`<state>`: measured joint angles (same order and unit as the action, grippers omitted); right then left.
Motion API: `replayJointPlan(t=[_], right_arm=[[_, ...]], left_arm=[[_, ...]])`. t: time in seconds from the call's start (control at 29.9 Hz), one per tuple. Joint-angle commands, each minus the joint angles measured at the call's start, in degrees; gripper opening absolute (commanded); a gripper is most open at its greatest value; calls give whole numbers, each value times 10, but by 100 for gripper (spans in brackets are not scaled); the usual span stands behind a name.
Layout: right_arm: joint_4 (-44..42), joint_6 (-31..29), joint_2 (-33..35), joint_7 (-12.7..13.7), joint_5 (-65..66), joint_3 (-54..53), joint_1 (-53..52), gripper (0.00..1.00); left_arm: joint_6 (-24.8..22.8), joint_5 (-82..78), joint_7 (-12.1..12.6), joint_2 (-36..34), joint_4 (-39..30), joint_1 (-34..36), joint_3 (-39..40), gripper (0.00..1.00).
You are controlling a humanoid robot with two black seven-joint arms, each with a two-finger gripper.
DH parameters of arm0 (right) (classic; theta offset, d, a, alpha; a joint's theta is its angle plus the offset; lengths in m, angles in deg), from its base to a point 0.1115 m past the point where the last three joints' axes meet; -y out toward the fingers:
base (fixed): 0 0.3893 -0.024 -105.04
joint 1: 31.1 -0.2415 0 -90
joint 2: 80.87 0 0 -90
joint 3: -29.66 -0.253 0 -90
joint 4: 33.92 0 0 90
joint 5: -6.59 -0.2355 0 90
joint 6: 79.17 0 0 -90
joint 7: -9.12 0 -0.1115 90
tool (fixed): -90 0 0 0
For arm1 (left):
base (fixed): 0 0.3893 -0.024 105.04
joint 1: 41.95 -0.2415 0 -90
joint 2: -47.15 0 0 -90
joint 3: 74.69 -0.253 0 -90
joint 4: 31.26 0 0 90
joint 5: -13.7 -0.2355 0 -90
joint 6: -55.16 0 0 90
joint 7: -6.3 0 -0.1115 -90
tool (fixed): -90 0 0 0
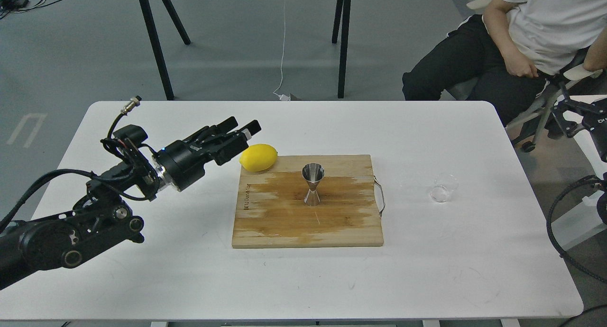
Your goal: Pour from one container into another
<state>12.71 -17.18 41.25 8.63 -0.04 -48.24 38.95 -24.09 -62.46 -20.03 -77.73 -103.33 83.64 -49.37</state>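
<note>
One glass cup [444, 187] faint against table [427, 270]; right end effector partly seen at the right edge.

Left arm raised, left tool [239, 128] parted (holding nothing), pointing right

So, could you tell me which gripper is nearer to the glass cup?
Right: the left gripper is in view, hovering open beside the lemon, far across the table from the glass cup. The right gripper is nearer, partly in view at the right edge.
</note>
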Motion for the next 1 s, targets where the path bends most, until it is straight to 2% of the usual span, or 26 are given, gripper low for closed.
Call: replayJointPlan(t=[0.0,0.07,0.17,0.3,0.4,0.5,0.6,0.64,0.77,0.97], right_arm=[[4,0,7,26,-31,-4,34,100],[20,0,8,36,-67,-5,67,100],[75,0,17,46,-122,-5,131,100],[155,0,16,44,-152,-5,206,99],[185,0,11,45,-181,1,241,99],[228,0,1,45,-242,6,273,99],[258,33,-40,41,-268,3,296,99],[260,48,-63,34,-269,-1,299,100],[270,123,-115,-28,-265,5,308,100],[269,209,-144,-29,-260,8,301,100]], left_arm=[[-105,149,-5,0,-2,-8,83,98],[-168,268,-5,-1,6,-12,117,99],[-234,444,-5,-5,24,-20,140,100],[-286,558,-6,-15,34,-21,147,100],[-322,643,-1,-9,76,-22,166,100],[-332,755,13,4,111,-22,172,100],[-332,802,22,10,128,-24,172,100],[-332,805,22,10,130,-25,173,100],[-330,812,18,10,137,-39,175,100],[-333,886,23,13,167,-42,207,100]])
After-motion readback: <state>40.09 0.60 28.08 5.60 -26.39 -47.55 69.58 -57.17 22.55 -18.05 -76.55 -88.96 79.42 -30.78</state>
